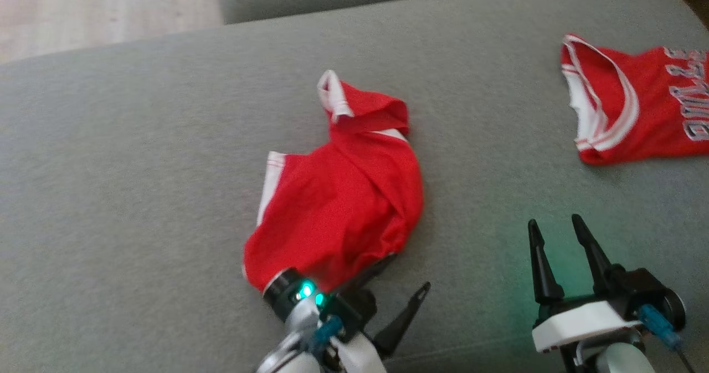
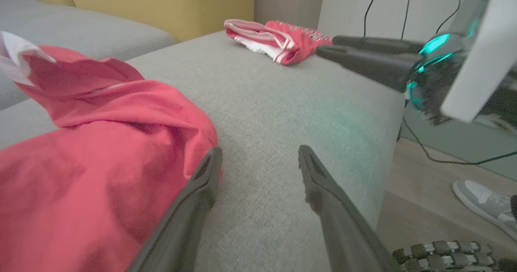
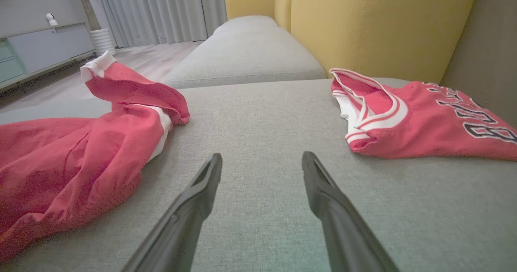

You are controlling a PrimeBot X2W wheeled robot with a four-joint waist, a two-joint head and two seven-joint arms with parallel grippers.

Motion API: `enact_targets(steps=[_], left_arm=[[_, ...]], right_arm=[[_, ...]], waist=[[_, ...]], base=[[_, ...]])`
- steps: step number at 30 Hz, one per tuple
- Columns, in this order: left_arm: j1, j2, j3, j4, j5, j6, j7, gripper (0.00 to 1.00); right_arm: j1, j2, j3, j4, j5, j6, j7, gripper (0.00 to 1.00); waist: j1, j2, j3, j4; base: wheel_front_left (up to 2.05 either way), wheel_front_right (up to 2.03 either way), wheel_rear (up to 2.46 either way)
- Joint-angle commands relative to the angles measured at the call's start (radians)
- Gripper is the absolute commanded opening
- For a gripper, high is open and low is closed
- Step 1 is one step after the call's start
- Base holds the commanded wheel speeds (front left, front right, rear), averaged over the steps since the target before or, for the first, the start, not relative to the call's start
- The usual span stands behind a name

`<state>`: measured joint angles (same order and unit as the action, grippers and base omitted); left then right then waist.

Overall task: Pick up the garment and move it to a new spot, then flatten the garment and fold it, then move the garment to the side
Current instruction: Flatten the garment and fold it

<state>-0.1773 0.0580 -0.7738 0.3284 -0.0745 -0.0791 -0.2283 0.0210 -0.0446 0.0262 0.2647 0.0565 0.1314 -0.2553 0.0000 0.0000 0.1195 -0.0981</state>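
Left fingers (image 2: 323, 199): spread wide, nothing between them; one finger hangs over the garment's edge, the other stands over bare cushion.
Right fingers (image 3: 329, 207): spread wide, empty, low over bare cushion, apart from both cloths.
Garment (image 1: 343, 207): red with white trim, crumpled in a heap at mid-cushion, near end reaching under the left arm's wrist.
Second jersey (image 1: 637, 107): red, lettered, lying at the cushion's right side, well apart from the garment.
Sofa cushion (image 1: 138, 168): grey fabric, carries both cloths.
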Motion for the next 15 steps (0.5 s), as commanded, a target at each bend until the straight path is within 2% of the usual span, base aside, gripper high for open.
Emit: enact_targets(steps=[1,7,10,11,12,13,15], left_arm=[[-0.074,-0.007,0.015,0.006,-0.013,0.017,0.002,1.0],[-0.188,-0.008,-0.019,0.199,-0.01,0.138,0.033,1.0],[-0.209,-0.008,-0.035,0.267,-0.004,0.153,0.065,1.0],[-0.215,-0.008,-0.037,0.29,-0.012,0.159,0.076,0.49],[-0.223,-0.008,-0.04,0.309,-0.017,0.163,0.084,0.3],[-0.231,-0.008,-0.043,0.323,-0.021,0.166,0.088,0.0],[-0.244,-0.008,-0.042,0.333,-0.041,0.167,0.091,0.0]], right_arm=[[-0.041,-0.006,0.027,-0.023,0.011,-0.001,-0.006,1.0],[-0.057,-0.006,0.025,-0.016,0.03,-0.001,-0.006,1.0],[-0.058,-0.006,0.027,-0.011,0.035,-0.001,-0.006,1.0],[-0.058,-0.006,0.028,-0.009,0.038,-0.001,-0.006,1.0],[-0.059,-0.006,0.026,-0.008,0.041,-0.001,-0.006,1.0],[-0.059,-0.006,0.023,-0.007,0.044,-0.001,-0.006,1.0],[-0.057,-0.006,0.018,-0.006,0.047,-0.001,-0.006,1.0]], waist=[[0.0,0.0,0.04,-0.056],[0.0,0.0,0.065,-0.123],[0.0,0.0,0.067,-0.139],[0.0,0.0,0.067,-0.146],[0.0,0.0,0.067,-0.149],[0.0,0.0,0.067,-0.152],[0.0,0.0,0.062,-0.153]], base=[[0.0,0.0,0.0],[0.0,0.0,0.0],[0.0,0.0,0.0],[0.0,0.0,0.0],[0.0,0.0,0.0],[0.0,0.0,0.0],[0.0,0.0,0.0]])
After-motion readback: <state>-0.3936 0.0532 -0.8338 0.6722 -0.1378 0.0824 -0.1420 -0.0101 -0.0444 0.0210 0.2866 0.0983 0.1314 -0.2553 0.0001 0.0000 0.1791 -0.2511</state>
